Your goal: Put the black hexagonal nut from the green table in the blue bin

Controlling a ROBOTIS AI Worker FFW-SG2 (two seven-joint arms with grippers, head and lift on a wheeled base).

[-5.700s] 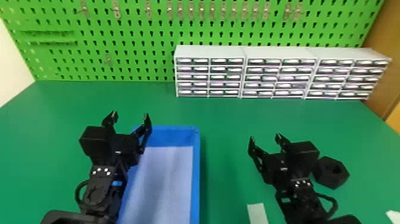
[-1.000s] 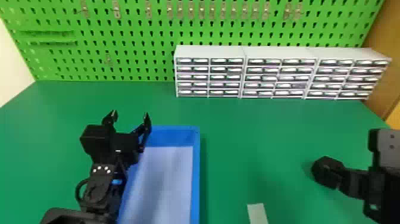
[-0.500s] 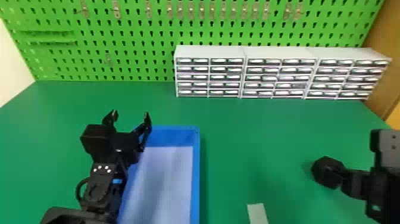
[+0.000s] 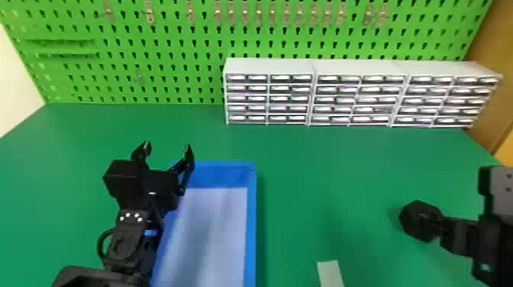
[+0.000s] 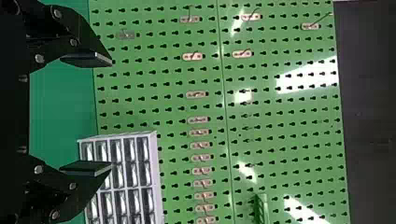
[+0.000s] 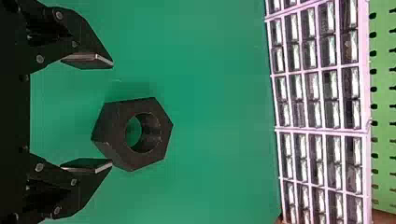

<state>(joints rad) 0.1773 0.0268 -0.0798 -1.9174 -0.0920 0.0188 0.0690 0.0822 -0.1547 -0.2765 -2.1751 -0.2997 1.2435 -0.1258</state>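
Black and six-sided, the nut [image 4: 416,219] lies on your green desk [image 4: 324,160], well to the right of the blue bin [image 4: 251,229]. Your right gripper [image 4: 454,232] comes in from the right edge of the head view, just beside the nut. In its wrist view you can see the fingers [image 6: 87,165] standing wide apart with no grip on anything; the nut sits just ahead of the gap, nearer one fingertip than the other, its round hole in sight. Whether that tip touches it, you cannot tell.

Your left gripper [image 4: 167,147] is at the bin's left side, near the far end, with its fingers also spread wide and nothing between them.

At the back of the desk you have white drawer units [image 4: 269,66] before a green pegboard [image 4: 183,38]. A pale strip [image 4: 330,273] lies between the bin and your right gripper.
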